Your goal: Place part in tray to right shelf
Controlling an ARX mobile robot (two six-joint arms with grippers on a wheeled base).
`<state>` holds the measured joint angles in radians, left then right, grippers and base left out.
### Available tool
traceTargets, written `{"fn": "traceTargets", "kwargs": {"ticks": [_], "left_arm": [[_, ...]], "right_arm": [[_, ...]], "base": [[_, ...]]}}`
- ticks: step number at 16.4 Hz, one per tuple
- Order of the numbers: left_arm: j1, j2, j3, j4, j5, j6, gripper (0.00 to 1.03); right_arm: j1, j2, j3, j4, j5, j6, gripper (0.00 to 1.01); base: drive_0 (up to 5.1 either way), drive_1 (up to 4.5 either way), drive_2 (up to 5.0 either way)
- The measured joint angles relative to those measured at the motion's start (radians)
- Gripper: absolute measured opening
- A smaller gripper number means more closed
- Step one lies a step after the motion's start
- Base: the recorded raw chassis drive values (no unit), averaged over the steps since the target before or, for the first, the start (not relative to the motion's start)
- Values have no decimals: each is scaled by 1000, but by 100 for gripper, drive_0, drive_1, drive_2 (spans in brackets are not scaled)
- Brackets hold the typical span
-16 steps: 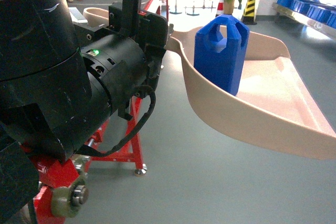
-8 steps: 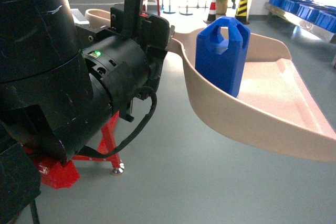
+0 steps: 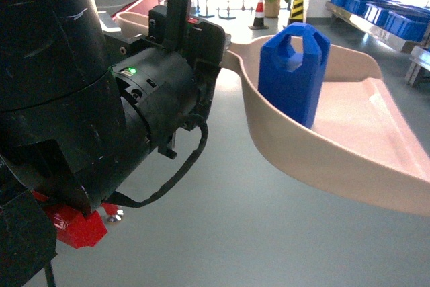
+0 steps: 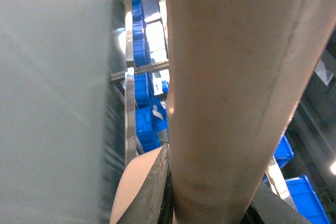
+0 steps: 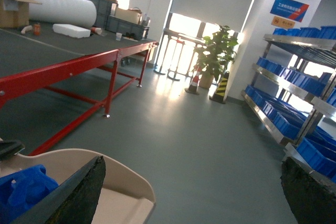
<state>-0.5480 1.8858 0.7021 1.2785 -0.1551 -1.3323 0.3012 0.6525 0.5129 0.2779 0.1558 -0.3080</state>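
The blue part (image 3: 293, 75) stands upright at the back of the pale beige tray (image 3: 349, 159), which hangs in the air over the floor in the head view. The tray's handle (image 4: 236, 77) fills the left wrist view, and my left gripper (image 4: 212, 203) is shut on it, one finger (image 4: 155, 192) pressed against its side. My right gripper (image 5: 194, 192) is open over bare floor, with the tray's rim (image 5: 121, 182) and the part (image 5: 21, 190) at its lower left. I cannot tell whether the steel rack with blue bins (image 3: 376, 21) is the right shelf.
A long red-framed table (image 5: 79, 66) runs along the left. A potted plant (image 5: 218, 51), a traffic cone (image 5: 195, 83) and a yellow-black post (image 5: 219, 85) stand at the far end. Steel shelving with blue bins (image 5: 286, 114) lines the right. Grey floor lies between.
The whole view has swung: the red table frame has slid off to the left and the rack with blue bins has come further into view at the right. Tray and part keep their place on my left arm.
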Motion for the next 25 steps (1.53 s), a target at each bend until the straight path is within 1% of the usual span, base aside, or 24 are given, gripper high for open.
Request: {"fn": "traceTargets", "kwargs": {"ticks": [2,3,25], "left_arm": [[3,0,0,0,0,0,18],[10,0,0,1,-5,0,18],[11,0,-1,-2,-8,-1,18]], "right_arm": [[6,0,0,3,-11,0,98],[6,0,0,-1,-10,0,98],[6,0,0,1,-11,0,98]], "base": [[508,-238,-238],[15,220,-189],[2,417,-413]]}}
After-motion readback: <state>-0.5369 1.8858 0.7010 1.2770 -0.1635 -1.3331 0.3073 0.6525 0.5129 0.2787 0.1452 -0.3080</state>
